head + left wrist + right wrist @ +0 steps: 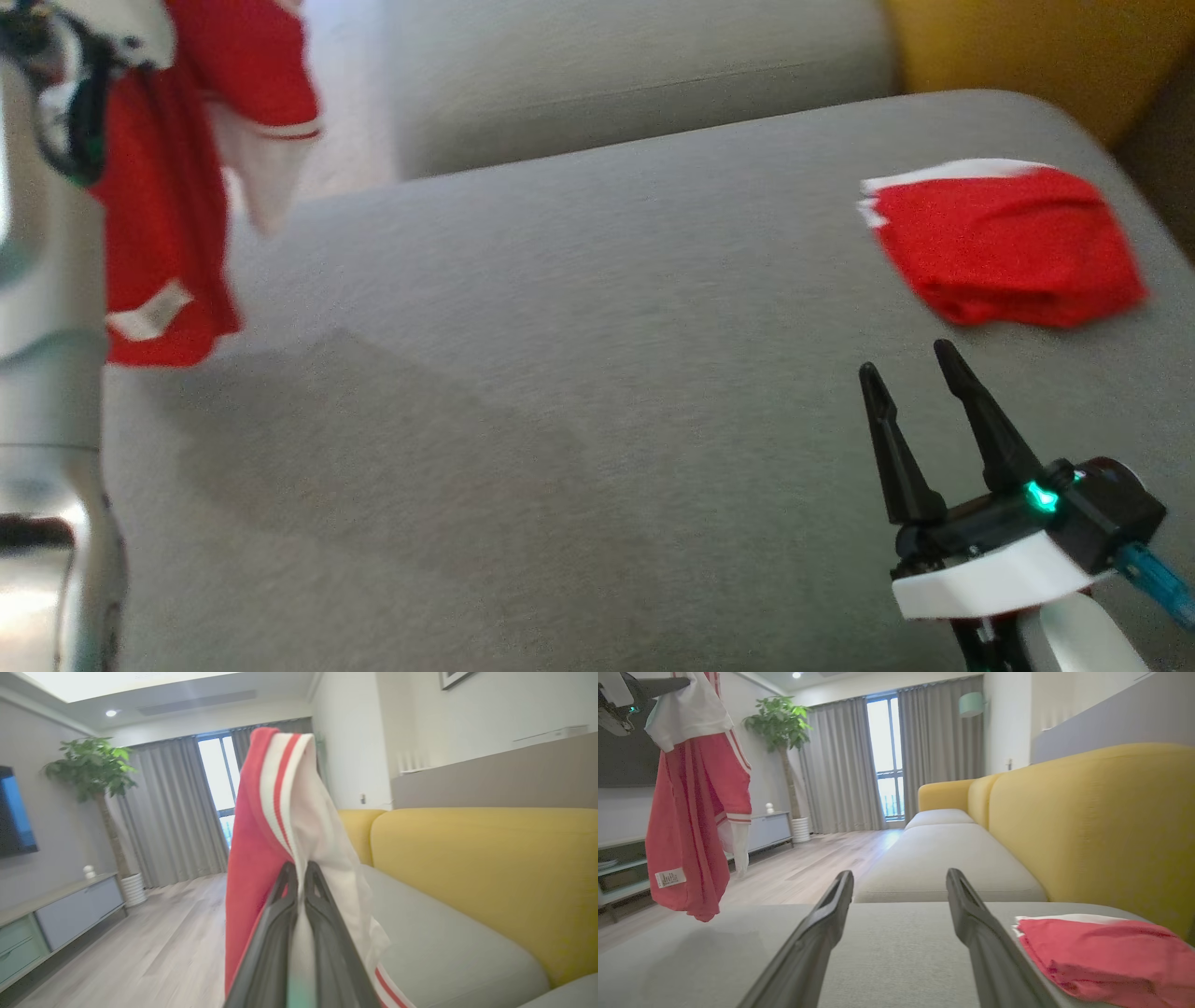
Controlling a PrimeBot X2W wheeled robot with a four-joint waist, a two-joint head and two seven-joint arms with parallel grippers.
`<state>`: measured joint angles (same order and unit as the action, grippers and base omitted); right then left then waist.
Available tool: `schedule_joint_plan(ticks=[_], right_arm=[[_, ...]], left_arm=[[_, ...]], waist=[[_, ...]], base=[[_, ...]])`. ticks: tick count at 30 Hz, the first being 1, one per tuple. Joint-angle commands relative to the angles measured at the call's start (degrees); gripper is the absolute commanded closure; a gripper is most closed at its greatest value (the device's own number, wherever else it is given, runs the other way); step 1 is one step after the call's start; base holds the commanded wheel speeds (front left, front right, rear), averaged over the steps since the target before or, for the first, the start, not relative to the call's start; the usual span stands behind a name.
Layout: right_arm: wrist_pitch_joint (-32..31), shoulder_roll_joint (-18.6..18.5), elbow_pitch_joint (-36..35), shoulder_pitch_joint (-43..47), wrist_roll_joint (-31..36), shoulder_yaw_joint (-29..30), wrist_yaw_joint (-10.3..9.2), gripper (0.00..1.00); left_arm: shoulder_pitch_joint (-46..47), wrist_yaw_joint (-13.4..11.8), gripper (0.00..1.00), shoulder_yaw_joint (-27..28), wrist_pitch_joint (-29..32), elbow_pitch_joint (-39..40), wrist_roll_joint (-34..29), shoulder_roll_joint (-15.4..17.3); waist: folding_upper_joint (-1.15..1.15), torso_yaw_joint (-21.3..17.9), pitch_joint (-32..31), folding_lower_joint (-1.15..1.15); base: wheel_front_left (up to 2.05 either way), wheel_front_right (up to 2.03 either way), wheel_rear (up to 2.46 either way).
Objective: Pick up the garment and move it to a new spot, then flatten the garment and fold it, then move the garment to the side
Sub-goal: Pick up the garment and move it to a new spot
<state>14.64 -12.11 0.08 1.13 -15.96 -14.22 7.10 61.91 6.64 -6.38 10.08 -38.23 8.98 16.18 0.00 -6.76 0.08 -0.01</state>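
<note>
Holding the garment (pixel 261 826) with left gripper (pixel 301 865), fingers pinched tight on a white striped edge; lifted high, I reckon, so the red body hangs clear of the grey cushion (pixel 560 373) for the move. Right gripper (pixel 906 359) spread wide, empty, low over the cushion, likely parked to help flatten. Folded red piece (pixel 1008 247) lies just beyond it. Head view blurry and crops the garment's top; can't tell which part I'm gripping

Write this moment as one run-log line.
left hand: shut on hanging garment | right hand: open, empty | folded garment: on cushion
</note>
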Motion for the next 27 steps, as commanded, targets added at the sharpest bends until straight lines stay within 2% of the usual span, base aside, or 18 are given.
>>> schedule_joint_plan(ticks=[1, 8, 13, 21, 27], right_arm=[[0.4, 0.2, -1.6, -1.7, 0.5, -0.7, 0.39, 0.00], [0.4, 1.1, -1.3, -1.7, 1.0, -0.6, 0.39, 0.00], [0.4, 1.6, -1.4, -1.5, 1.1, -0.2, 0.39, 0.00], [0.4, 2.5, -1.6, -1.0, 1.4, 0.9, 0.39, 0.00], [0.4, 3.0, -1.2, -1.2, 2.3, 2.1, 0.39, 0.00]], left_arm=[[2.3, 0.3, 1.00, -0.2, 1.5, 4.5, 0.4, 0.9], [0.1, -0.2, 1.00, -2.5, 5.8, 9.8, 1.9, -3.3], [-3.2, -0.4, 1.00, -4.0, 7.1, 11.3, 3.1, -6.2], [-17.1, -0.5, 1.00, -10.3, 7.3, 13.3, 4.9, -11.6], [-33.7, -4.2, 1.00, -15.1, 3.5, 12.0, 9.5, -13.2]], waist=[[0.00, -7.3, -2.8, 0.01], [0.00, -12.1, -2.0, 0.01], [0.00, -12.8, -1.2, 0.01], [0.00, -10.8, 1.7, 0.01], [0.00, -8.0, 3.8, 0.01]], base=[[0.00, 0.00, 0.00], [0.00, 0.00, 0.00], [0.00, 0.00, 0.00], [0.00, 0.00, 0.00], [0.00, 0.00, 0.00]])
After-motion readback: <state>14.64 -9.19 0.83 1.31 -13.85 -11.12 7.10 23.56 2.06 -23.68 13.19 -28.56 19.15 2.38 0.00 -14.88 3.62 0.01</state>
